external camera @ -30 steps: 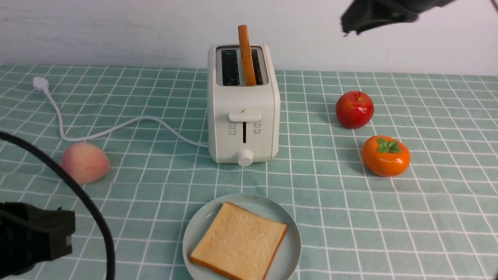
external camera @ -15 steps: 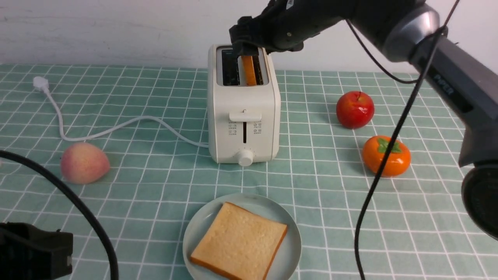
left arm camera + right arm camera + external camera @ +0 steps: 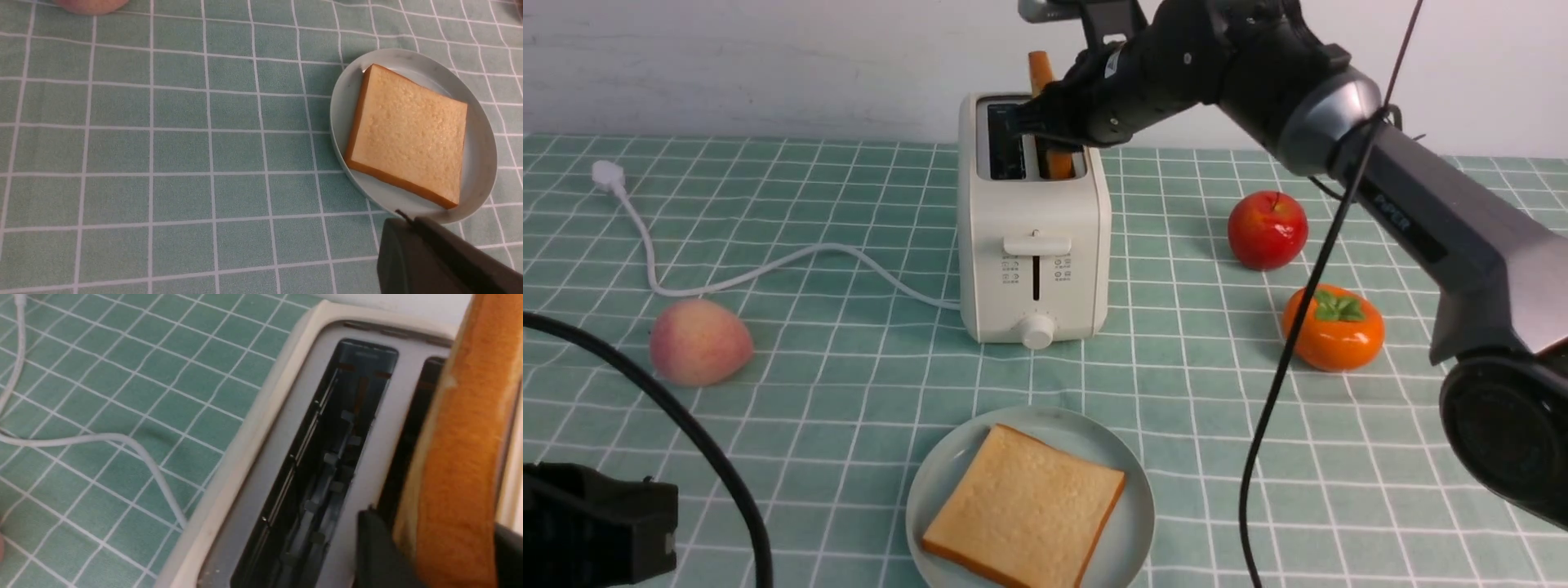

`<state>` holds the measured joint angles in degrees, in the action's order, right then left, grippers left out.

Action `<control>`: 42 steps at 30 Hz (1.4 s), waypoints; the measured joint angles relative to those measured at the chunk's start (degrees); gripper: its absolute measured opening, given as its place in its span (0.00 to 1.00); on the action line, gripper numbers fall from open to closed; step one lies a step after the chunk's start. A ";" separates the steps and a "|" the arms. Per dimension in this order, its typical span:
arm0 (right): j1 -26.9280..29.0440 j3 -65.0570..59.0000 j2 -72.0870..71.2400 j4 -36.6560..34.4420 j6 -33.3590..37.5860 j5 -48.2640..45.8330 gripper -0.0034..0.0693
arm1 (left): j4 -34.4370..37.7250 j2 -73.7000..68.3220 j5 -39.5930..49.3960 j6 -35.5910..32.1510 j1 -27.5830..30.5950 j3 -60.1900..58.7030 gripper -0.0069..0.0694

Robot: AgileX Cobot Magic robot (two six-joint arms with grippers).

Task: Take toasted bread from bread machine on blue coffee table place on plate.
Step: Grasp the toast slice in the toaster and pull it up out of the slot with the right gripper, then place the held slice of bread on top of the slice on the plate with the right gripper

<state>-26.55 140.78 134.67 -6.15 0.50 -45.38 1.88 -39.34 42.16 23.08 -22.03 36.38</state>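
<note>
Lettering (image 3: 1392,211) "PiPER" marks the right arm (image 3: 1445,245), its tool (image 3: 441,555) clamped on toasted bread (image 3: 461,437).

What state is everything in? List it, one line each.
Slice in toaster, upright in the right slot, clamped by the right gripper.
Slice on plate, lying flat.
Plate, holding one slice.
Toaster, left slot empty, lever up.
Plug, lying on the table, unplugged.
Left gripper, low beside the plate, shut.
</note>
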 joint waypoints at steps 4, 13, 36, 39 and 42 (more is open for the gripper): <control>0.57 -0.21 -6.34 0.40 -0.14 -5.62 0.18 | 0.00 0.00 0.00 0.00 0.00 0.00 0.07; 1.72 -1.39 -31.59 1.28 5.24 -26.53 0.18 | 0.00 0.00 -0.04 0.00 0.00 0.00 0.07; 3.27 -50.01 -24.66 -45.09 24.51 -24.40 0.18 | 2.20 0.00 2.75 0.00 0.00 0.00 0.07; 3.27 -50.05 -23.37 -44.92 22.66 -24.36 0.19 | 2.61 0.00 2.94 0.00 0.00 0.00 0.07; 3.27 -50.05 -22.85 -43.64 22.31 -24.36 0.25 | 3.15 0.00 3.22 0.00 0.00 0.00 0.07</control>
<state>-23.28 90.73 111.82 -49.79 22.81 -69.75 5.03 -39.34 45.38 23.08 -22.03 36.38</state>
